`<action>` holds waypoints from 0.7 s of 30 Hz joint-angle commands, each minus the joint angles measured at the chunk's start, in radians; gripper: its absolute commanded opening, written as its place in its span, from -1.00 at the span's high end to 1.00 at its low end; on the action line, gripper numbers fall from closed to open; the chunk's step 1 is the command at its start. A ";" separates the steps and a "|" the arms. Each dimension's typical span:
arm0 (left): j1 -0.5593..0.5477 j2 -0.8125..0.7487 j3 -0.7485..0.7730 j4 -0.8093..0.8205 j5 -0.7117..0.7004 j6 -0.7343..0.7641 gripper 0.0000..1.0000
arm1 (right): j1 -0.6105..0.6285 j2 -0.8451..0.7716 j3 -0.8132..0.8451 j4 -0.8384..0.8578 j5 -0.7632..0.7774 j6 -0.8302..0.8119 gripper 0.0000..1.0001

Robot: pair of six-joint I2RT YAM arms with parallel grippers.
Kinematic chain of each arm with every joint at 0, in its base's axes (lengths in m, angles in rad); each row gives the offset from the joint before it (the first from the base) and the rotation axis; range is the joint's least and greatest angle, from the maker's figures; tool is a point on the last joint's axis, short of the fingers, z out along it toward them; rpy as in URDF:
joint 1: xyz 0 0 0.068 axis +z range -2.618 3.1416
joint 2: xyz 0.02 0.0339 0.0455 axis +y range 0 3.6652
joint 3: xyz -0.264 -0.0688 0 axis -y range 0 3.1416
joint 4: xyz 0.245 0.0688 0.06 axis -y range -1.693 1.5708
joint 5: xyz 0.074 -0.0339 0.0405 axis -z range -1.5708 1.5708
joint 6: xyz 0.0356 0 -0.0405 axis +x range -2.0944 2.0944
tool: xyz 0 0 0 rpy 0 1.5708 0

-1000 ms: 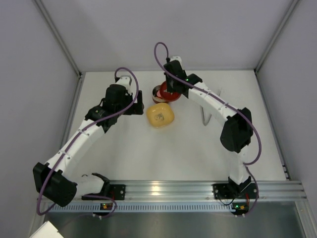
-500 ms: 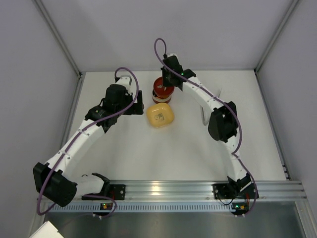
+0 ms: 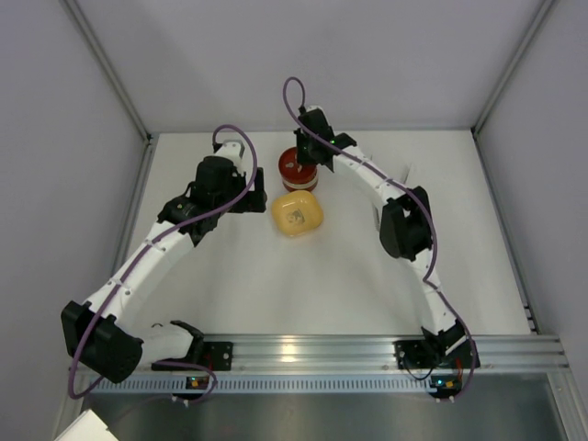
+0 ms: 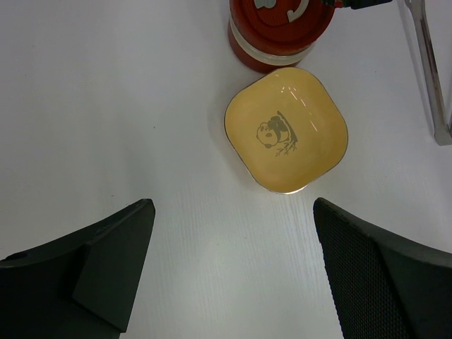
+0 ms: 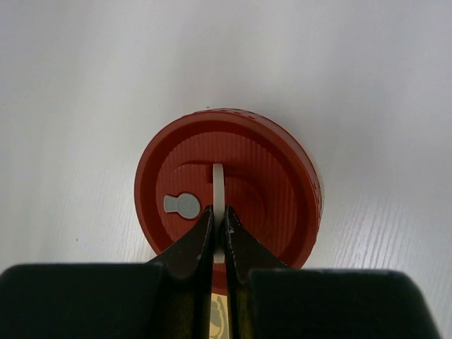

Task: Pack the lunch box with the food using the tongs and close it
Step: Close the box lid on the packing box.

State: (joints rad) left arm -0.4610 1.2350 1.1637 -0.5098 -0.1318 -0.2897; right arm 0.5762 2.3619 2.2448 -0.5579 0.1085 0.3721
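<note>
Table [image 3: 239, 276] white, walls [image 3: 367, 55] grey; R gripper [image 5: 219, 229] pinches lid [image 5: 282, 183] by tab [image 5: 218, 178], L gripper [image 4: 233, 219] wide open, empty.

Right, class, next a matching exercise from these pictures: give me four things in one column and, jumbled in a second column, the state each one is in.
Things
1. lid
2. yellow dish
3. tongs
4. left pincer

States
A. open, holding nothing
B. lying on the table, unheld
C. red, pinched by the right pincer
D. empty, with a small drawing inside

Pairs: 1-C, 2-D, 3-B, 4-A
</note>
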 commanded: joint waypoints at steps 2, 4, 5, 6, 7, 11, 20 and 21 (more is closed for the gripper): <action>0.001 -0.016 -0.001 0.007 -0.015 0.001 -0.98 | -0.006 0.033 0.075 0.078 -0.001 0.022 1.00; 0.001 -0.014 -0.002 0.008 -0.015 0.000 -0.98 | -0.010 0.036 0.075 0.081 0.005 0.027 1.00; -0.001 -0.015 -0.002 0.008 -0.015 0.000 -0.98 | -0.013 0.037 0.076 0.082 0.005 0.028 1.00; -0.001 -0.016 -0.002 0.008 -0.015 0.001 -0.98 | -0.015 0.039 0.076 0.084 0.005 0.030 1.00; 0.001 -0.016 -0.002 0.007 -0.015 0.001 -0.98 | -0.016 0.042 0.078 0.082 0.003 0.030 1.00; -0.001 -0.015 -0.002 0.007 -0.015 0.001 -0.98 | -0.027 0.048 0.078 0.075 0.008 0.030 1.00; 0.001 -0.009 -0.002 0.008 -0.014 0.001 -0.98 | -0.045 0.063 0.073 0.056 -0.001 0.033 1.00; 0.001 -0.008 -0.001 0.010 -0.015 0.001 -0.98 | -0.045 0.062 0.068 0.055 -0.003 0.031 1.00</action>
State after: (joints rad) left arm -0.4610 1.2350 1.1637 -0.5098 -0.1390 -0.2897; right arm 0.5472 2.4004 2.2612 -0.5468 0.1074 0.3958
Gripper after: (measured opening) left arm 0.990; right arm 0.044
